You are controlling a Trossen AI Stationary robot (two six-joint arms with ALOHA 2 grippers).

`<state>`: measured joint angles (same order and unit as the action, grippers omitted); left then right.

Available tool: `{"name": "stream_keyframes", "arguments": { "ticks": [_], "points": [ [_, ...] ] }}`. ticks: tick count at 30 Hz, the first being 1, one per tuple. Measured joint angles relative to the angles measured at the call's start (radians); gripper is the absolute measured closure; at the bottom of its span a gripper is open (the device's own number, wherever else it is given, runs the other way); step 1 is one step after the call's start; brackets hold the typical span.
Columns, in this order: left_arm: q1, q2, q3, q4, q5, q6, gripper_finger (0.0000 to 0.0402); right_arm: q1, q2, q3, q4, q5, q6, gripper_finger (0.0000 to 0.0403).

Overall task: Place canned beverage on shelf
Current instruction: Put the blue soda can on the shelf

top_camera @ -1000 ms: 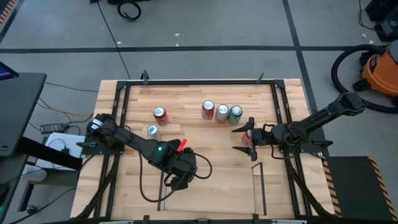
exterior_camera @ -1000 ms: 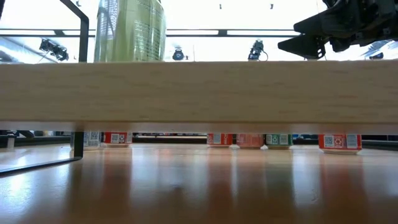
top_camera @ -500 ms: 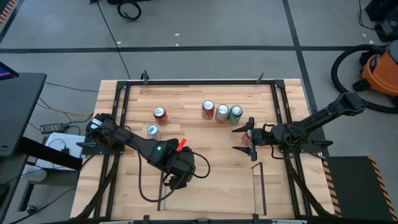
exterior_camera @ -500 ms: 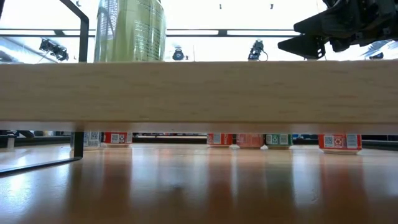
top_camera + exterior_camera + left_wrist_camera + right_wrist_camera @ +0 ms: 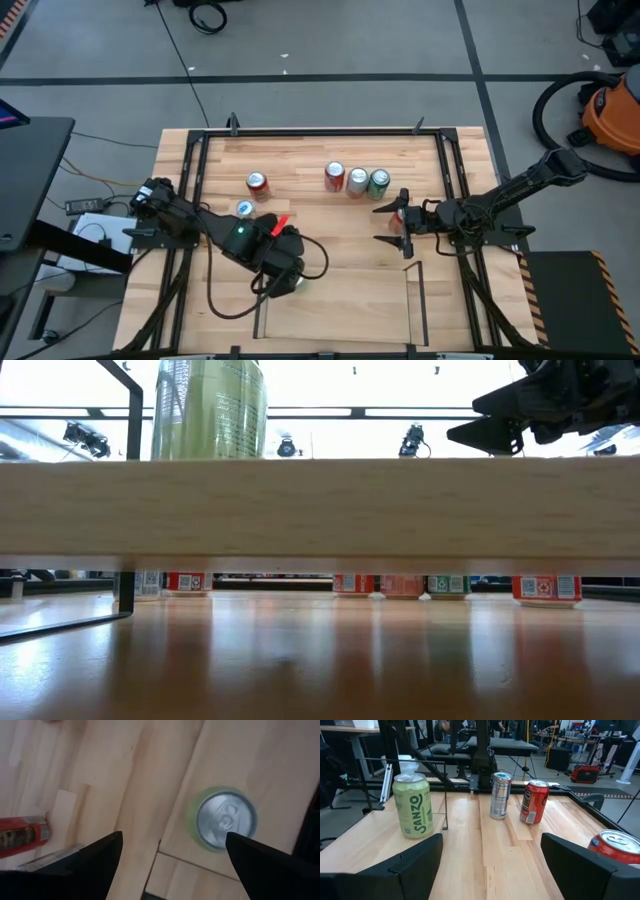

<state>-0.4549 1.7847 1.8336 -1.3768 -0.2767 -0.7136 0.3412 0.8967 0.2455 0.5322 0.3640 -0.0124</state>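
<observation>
A green can (image 5: 223,820) stands upright on the shelf's light wood floor (image 5: 320,510), near the shelf's left end; it also shows in the low view (image 5: 208,408) and in the right wrist view (image 5: 412,806). My left gripper (image 5: 172,850) hangs open above the can and a little to its side, pointing steeply down and touching nothing; the high view shows it (image 5: 283,275) over the shelf's left part. My right gripper (image 5: 398,226) waits open and level at the table's right, with a red can (image 5: 617,845) just beside one finger.
Three cans (image 5: 357,180) stand in a row at the far middle. A red can (image 5: 258,183) and a blue-white can (image 5: 245,208) stand at the far left. Thin black shelf rods (image 5: 417,300) rise at the near side. A black frame (image 5: 320,131) borders the tabletop.
My left gripper has risen and drawn back toward the table's left and far side, rolling slightly, away from the green can. The can keeps standing on the shelf, and its top now shows beside the gripper in the high view.
</observation>
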Motion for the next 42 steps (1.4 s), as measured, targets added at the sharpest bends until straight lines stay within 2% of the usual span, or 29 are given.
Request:
{"name": "stream_keyframes", "arguments": {
  "ticks": [9, 18, 28, 35, 42],
  "points": [
    [0.004, -0.003, 0.0, -0.056, -0.024, 0.01, 0.0036, 0.001, 0.0, 0.0, 0.011, -0.016, -0.006, 0.0055],
    [-0.013, -0.043, 0.0, -0.152, -0.142, 0.01, 0.0036, 0.004, 0.0, 0.0, 0.013, -0.018, -0.008, 0.0055],
    [0.0, -0.076, 0.0, -0.149, -0.209, 0.014, 0.0055, 0.004, 0.0, 0.0, 0.012, -0.019, -0.007, 0.0055],
    [0.0, -0.076, -0.01, -0.149, -0.273, 0.056, 0.0056, 0.004, 0.0, 0.0, 0.012, -0.019, -0.008, 0.0055],
    [-0.008, -0.076, -0.01, -0.142, -0.294, 0.05, 0.0056, 0.004, 0.0, 0.0, 0.012, -0.025, -0.007, 0.0055]
  ]
}}
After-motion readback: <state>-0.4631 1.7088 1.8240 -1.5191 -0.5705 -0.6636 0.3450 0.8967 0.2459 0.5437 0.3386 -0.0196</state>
